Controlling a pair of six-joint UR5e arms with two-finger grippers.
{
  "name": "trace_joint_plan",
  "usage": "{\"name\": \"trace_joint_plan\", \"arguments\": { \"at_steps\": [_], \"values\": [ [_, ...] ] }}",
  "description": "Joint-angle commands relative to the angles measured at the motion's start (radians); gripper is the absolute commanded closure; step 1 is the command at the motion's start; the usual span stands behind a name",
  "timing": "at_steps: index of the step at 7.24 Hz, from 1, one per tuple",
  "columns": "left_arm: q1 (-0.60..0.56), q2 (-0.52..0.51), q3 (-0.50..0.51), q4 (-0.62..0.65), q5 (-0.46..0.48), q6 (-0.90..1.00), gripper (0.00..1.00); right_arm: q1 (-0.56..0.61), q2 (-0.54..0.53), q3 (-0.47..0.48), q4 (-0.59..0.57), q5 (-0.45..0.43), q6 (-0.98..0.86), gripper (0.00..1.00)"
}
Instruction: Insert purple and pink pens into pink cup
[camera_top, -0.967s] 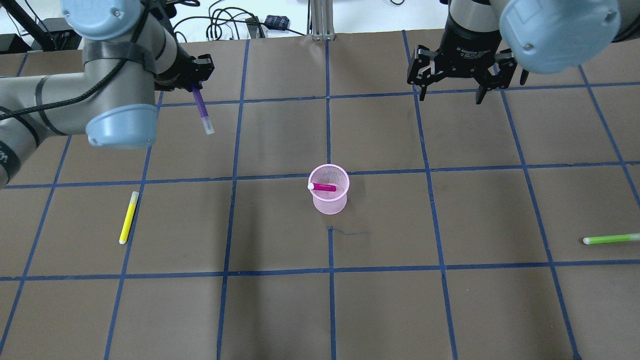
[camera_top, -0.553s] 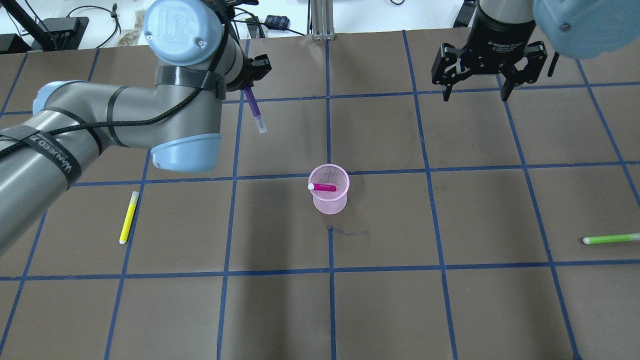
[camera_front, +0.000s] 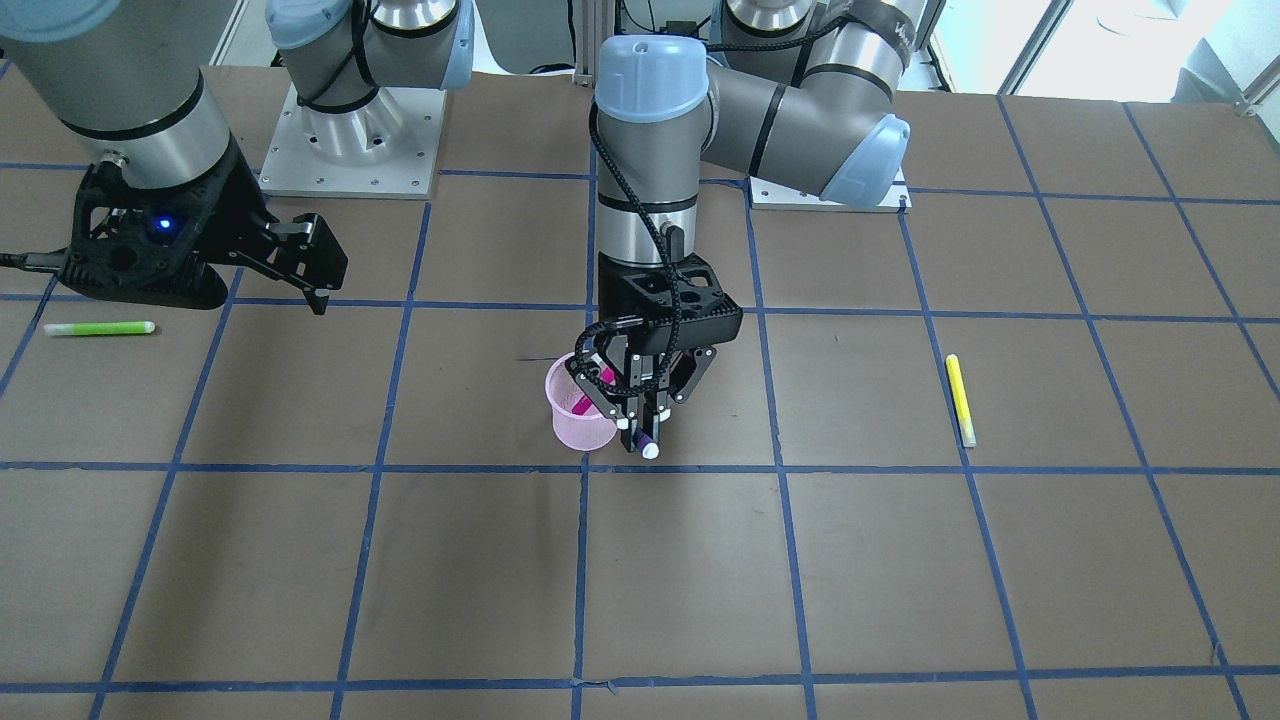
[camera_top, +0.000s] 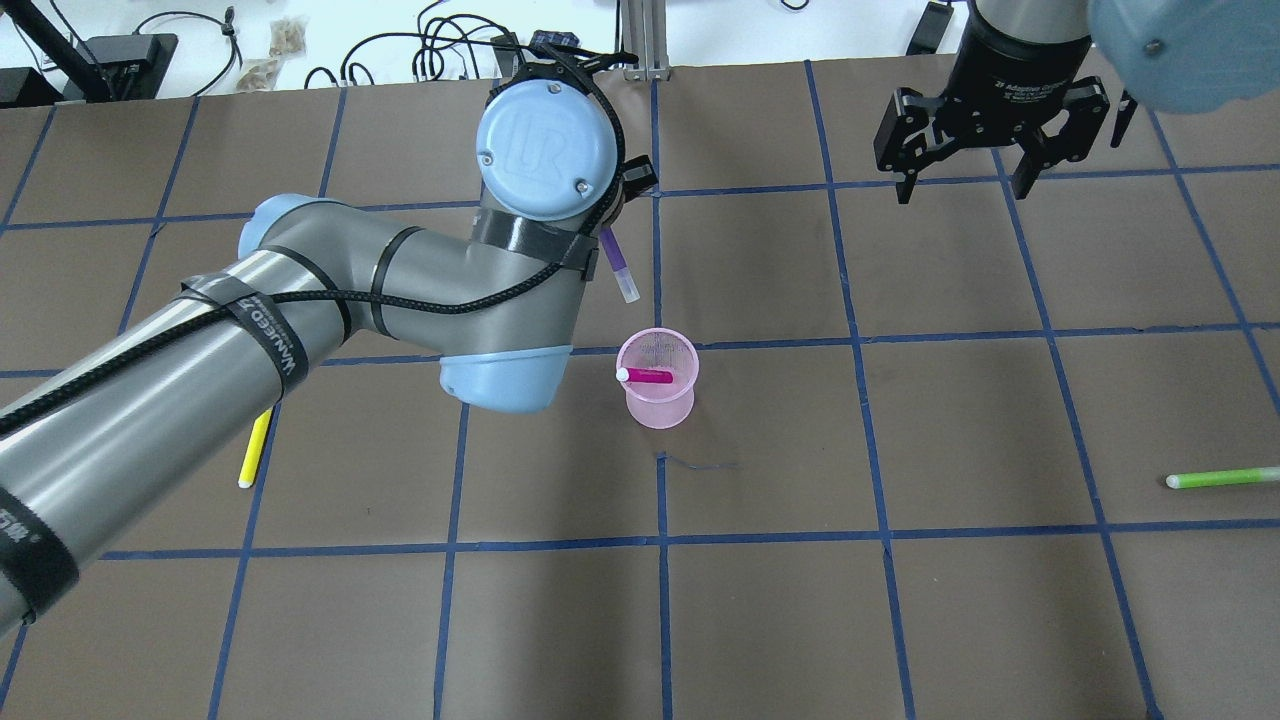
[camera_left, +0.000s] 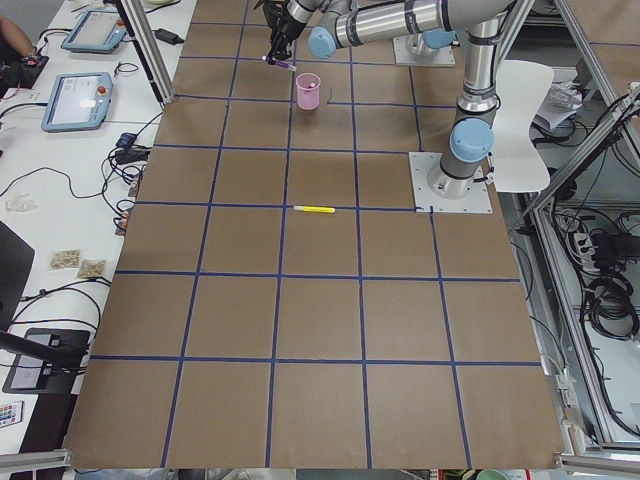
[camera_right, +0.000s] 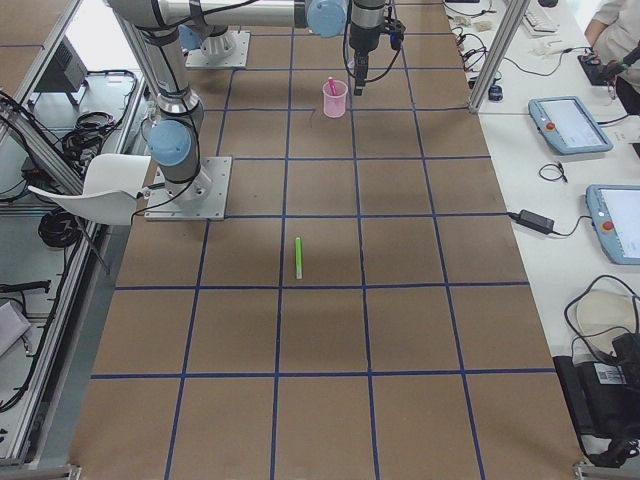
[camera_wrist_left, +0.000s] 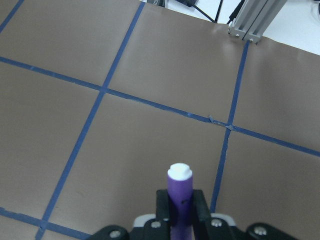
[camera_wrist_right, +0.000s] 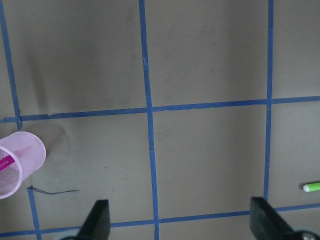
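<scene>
Overhead exterior — four pens (camera_top: 650, 376), one cup (camera_top: 658, 405)

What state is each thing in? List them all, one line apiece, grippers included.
pink cup: upright, with one pen in it
pink pen: in the cup, leaning
purple pen: gripped, off the table, not in the cup
yellow pen: lying flat on the table
green pen: lying flat on the table
left gripper: shut on the purple pen
right gripper: open, empty
</scene>
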Motion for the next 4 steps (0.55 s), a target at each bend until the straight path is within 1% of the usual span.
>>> {"name": "trace_joint_plan", "arguments": {
  "at_steps": [1, 2, 3, 4],
  "values": [
    [-0.066, -0.031, -0.026, 0.025, 0.068, -0.067, 1.0, -0.002, -0.01, 0.002, 0.002, -0.004, -0.088, 0.0],
    [-0.079, -0.033, -0.052, 0.025, 0.091, -0.071, 1.0, -0.002, -0.016, 0.002, 0.002, -0.004, -0.12, 0.0],
    [-0.082, -0.033, -0.086, 0.027, 0.093, -0.073, 1.0, -0.003, -0.016, 0.002, 0.002, -0.004, -0.117, 0.0],
    [-0.095, -0.033, -0.11, 0.028, 0.095, -0.137, 1.0, -0.005, -0.016, 0.002, 0.002, -0.004, -0.116, 0.0]
  ]
}}
